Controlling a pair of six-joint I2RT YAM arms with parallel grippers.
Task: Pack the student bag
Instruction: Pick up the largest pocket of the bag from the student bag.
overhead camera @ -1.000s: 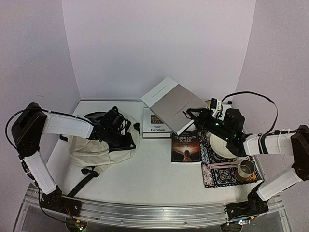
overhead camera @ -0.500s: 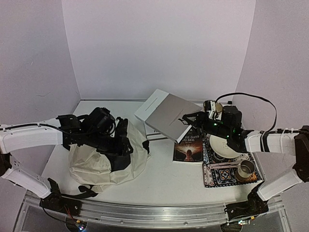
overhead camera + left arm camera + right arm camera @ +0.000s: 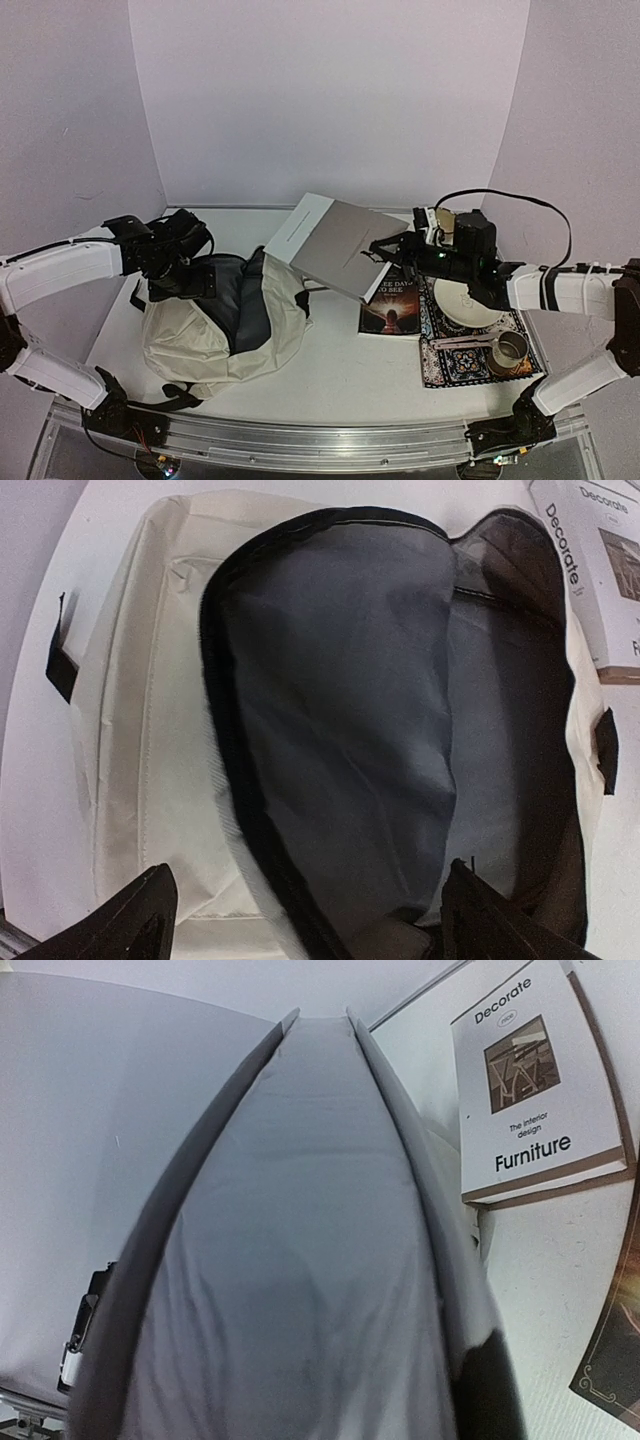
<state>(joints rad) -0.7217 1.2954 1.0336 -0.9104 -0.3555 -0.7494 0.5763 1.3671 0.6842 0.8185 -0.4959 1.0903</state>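
Plate (image 3: 462, 300), mug (image 3: 510, 350) on patterned mat (image 3: 440, 365)

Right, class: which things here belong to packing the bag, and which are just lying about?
Job: student bag, open; grey book, held up; probably the Furniture book and Three Days to See book.
Lying about: plate, metal cup, patterned mat.

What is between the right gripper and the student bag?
The large grey book, held by the right gripper, fills that stretch and reaches almost to the student bag. The top external view shows this.
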